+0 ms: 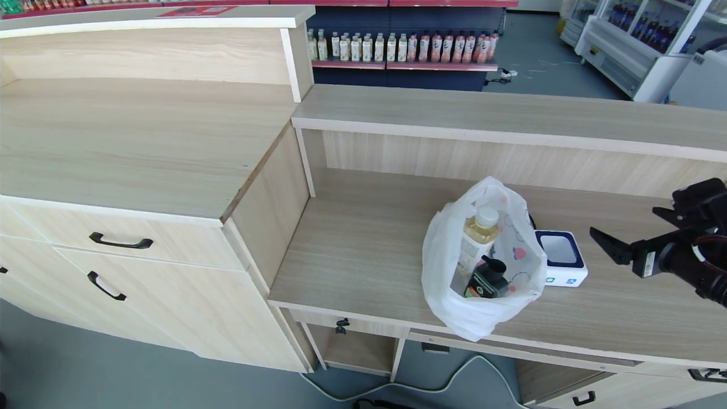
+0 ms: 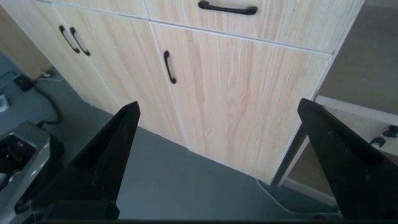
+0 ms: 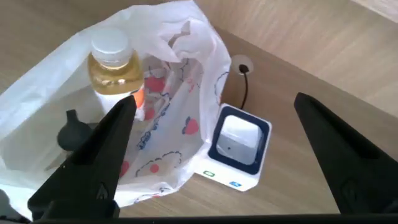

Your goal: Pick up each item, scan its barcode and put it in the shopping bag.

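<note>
Head view: thin white plastic shopping bag (image 1: 440, 267) open on pale wooden counter (image 1: 363, 255), holding white-capped yellow drink bottle (image 1: 480, 233) and black pump bottle (image 1: 488, 278), left of white-and-navy square scanner (image 1: 559, 258). Left wrist: left gripper (image 2: 217, 109) spread, empty, near cabinet doors (image 2: 236, 106). Right wrist: right gripper (image 3: 216, 102) agape over bag, both bottles still inside.
</note>
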Robot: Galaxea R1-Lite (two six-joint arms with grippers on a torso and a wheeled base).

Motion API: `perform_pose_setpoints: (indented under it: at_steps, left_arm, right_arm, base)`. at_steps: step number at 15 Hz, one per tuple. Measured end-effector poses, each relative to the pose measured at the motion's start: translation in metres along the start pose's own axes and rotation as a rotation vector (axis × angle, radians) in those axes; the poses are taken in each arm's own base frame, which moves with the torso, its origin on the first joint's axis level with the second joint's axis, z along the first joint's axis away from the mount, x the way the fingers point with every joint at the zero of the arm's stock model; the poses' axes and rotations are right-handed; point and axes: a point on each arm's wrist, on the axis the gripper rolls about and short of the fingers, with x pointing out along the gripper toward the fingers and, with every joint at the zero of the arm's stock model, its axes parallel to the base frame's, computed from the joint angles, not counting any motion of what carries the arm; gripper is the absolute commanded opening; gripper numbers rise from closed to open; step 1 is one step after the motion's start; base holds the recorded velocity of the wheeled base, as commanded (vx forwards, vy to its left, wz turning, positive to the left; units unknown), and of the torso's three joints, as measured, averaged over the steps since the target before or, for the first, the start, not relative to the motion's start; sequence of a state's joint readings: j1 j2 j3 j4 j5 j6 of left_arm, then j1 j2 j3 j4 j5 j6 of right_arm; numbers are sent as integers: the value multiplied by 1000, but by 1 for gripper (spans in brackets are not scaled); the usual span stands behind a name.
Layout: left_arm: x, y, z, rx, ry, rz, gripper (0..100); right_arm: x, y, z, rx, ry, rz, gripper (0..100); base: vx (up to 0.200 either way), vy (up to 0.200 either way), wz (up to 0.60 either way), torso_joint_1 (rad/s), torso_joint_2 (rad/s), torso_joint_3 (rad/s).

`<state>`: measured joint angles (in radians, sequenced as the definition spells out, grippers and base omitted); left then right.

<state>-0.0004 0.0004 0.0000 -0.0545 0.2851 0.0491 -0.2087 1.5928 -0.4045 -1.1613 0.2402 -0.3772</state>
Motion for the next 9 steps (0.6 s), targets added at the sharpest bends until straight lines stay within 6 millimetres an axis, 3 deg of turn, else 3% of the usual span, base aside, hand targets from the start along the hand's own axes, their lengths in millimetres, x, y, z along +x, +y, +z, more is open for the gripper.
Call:
perform_pose_setpoints:
  at_steps: [3, 9]
  left_arm:
    - [0, 0, 0, 0, 0, 0, 100]
    - [0, 0, 0, 0, 0, 1, 100]
  right_arm:
    - [-17, -22, 5, -8, 5, -104, 100]
    - [-43, -22, -1, 166, 136, -165, 100]
  base:
    - [0, 0, -600, 2, 2, 1]
    - [0, 0, 0, 0, 0, 0]
